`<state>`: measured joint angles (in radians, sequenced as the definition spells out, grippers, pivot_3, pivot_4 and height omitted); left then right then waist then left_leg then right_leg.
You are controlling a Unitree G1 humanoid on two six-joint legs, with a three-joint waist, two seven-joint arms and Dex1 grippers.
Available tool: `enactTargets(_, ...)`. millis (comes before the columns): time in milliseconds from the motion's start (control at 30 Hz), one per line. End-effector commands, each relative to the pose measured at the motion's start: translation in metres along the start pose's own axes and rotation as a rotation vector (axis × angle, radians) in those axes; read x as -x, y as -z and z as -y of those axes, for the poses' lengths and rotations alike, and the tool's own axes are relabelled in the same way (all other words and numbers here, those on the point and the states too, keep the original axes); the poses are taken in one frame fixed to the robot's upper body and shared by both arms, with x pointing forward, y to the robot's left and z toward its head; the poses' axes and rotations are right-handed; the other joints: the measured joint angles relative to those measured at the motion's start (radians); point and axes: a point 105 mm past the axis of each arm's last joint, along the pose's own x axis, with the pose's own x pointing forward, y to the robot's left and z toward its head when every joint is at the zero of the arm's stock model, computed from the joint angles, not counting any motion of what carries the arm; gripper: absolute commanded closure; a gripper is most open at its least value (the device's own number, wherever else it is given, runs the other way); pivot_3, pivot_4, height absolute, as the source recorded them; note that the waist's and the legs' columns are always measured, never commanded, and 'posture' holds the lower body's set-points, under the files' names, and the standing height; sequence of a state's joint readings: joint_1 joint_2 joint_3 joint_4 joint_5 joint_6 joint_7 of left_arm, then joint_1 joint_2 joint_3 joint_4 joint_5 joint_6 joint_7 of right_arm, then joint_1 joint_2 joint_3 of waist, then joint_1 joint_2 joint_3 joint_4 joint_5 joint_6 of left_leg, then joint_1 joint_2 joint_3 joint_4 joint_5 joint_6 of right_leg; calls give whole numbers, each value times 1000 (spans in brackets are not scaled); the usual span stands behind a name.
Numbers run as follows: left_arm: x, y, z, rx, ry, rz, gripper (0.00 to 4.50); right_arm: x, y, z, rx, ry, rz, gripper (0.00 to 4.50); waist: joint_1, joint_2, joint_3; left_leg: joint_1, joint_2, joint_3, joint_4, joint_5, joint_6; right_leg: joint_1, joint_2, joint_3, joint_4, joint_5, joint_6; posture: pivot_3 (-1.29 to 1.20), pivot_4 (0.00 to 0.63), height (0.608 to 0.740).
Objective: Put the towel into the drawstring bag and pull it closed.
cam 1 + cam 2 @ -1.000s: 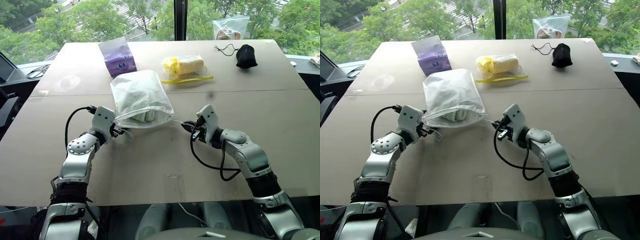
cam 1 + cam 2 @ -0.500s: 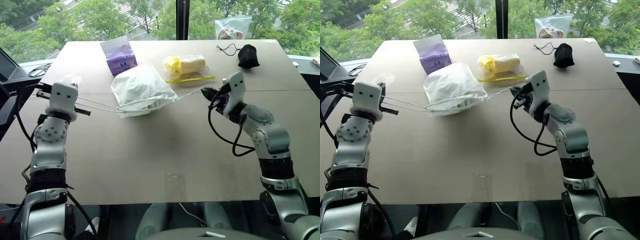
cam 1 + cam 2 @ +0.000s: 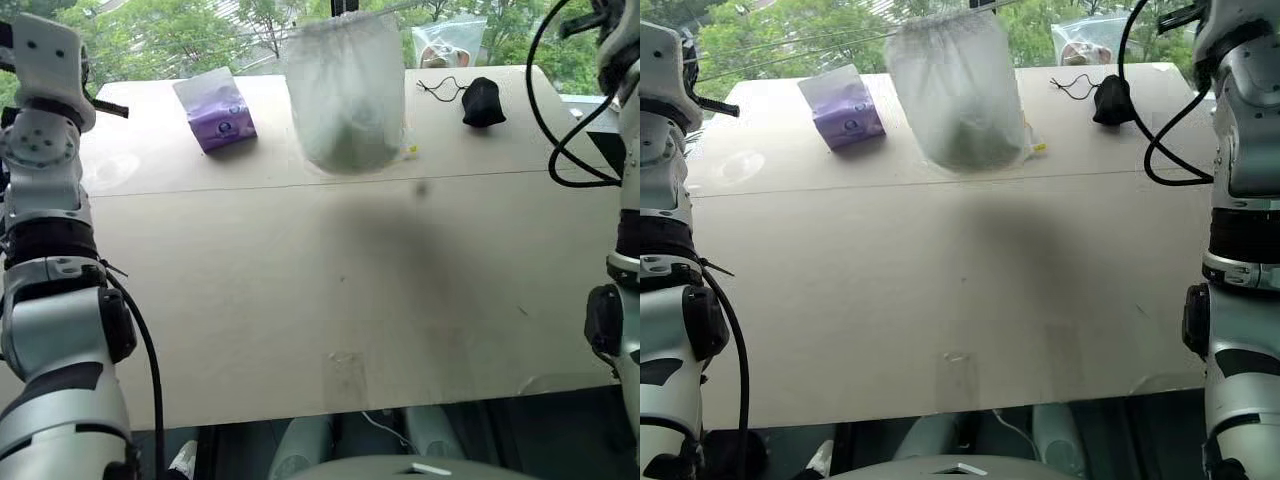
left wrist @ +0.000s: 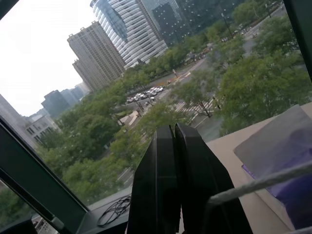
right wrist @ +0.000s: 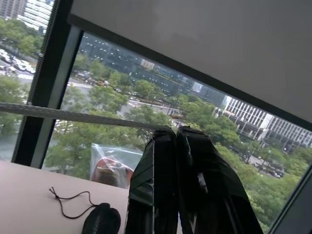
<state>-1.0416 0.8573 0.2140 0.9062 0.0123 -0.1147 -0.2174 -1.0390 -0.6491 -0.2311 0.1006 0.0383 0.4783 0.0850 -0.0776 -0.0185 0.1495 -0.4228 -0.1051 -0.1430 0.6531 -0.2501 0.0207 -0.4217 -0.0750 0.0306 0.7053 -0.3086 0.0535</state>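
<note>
The drawstring bag (image 3: 345,90) hung above the far worktop (image 3: 330,290), the towel (image 3: 352,140) a green lump at its bottom. Cords (image 3: 790,55) ran to both tools, left (image 4: 174,141) and right (image 5: 176,146), each clamped shut on cord. The near worktop lay bare.

hanging drawstring bag (image 3: 347,90) blocking centre, purple packet (image 3: 214,110) left
</note>
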Motion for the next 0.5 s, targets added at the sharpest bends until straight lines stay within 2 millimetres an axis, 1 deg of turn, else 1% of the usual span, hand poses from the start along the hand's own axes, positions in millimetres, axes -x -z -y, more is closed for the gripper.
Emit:
enactTargets(33, 16, 23, -61, 106, -216, -89, 4429, 33, -4, 117, 55, 430, -11, 4500, 0, 0, 0, -2, 0, 0, 2, 0, 0, -2, 0, 0, 5, 0, 0, 0, 150, 740)
enactTargets(67, 17, 25, -59, 122, -215, -95, 4429, 35, -4, 120, 65, 423, -17, 4500, 0, 0, 0, -2, 0, 0, 3, 0, 0, -2, -1, 0, 6, 0, 0, 0, 150, 740)
enactTargets(100, 15, 23, -54, 132, -200, -80, 4429, 35, -4, 117, 60, 386, -14, 4500, -1, 0, 0, -2, -1, 0, 2, 0, 0, -2, -1, 0, 6, 0, 0, 0, 150, 740)
enactTargets(167, 9, 11, -40, 141, -141, -20, 4429, 33, -1, 101, 13, 256, -21, 4500, -1, 0, 0, -2, -2, 1, 2, 0, 0, -3, -1, 1, 5, 0, 0, 0, 150, 740)
enactTargets(200, 6, 3, -27, 175, -82, 17, 4429, 32, -2, 90, -17, 176, -12, 4500, 2, 0, 0, -2, -2, 1, 3, 0, 0, -3, -2, 1, 6, 0, 0, 0, 150, 740)
enactTargets(233, 2, -7, 1, 227, 52, 60, 4429, 38, 4, 56, -90, -46, -29, 4500, 8, 0, 0, -2, -2, 1, 4, 0, 0, -3, -1, 1, 7, 0, 0, 0, 150, 740)
enactTargets(267, 5, -18, 31, 263, 204, 112, 4429, 53, 10, 21, -166, -271, -52, 4500, 12, 0, -1, -2, -2, 0, 6, 0, 0, -1, -1, 0, 8, 0, 0, 0, 150, 740)
enactTargets(300, 9, -25, 51, 285, 309, 148, 4429, 68, 13, -1, -220, -427, -71, 4500, 16, 0, -1, -1, -2, -1, 7, 0, 0, 1, -1, -2, 7, 0, 0, 0, 150, 740)
enactTargets(333, 17, -27, 72, 304, 425, 158, 4429, 90, 22, -23, -251, -581, -133, 4500, 18, 0, -1, 1, -2, -2, 7, 0, 1, 4, -1, -3, 6, 0, 0, 0, 150, 740)
enactTargets(367, 23, -27, 83, 316, 490, 157, 4429, 104, 28, -33, -262, -656, -179, 4500, 19, 0, -1, 2, -2, -2, 7, 0, 1, 6, -1, -3, 6, 0, 0, 0, 150, 740)
enactTargets(433, 59, -10, 132, 353, 729, 76, 4429, 164, 55, -74, -281, -917, -354, 4500, 18, 0, -1, 1, -2, -2, 10, -1, 2, 6, -1, -3, 6, 0, 0, 0, 150, 740)
enactTargets(500, 89, 0, 161, 362, 874, 14, 4429, 202, 66, -95, -284, -1056, -444, 4500, 13, 1, -1, 0, -2, -2, 13, -2, 3, 7, -1, -2, 7, 0, 0, 0, 150, 740)
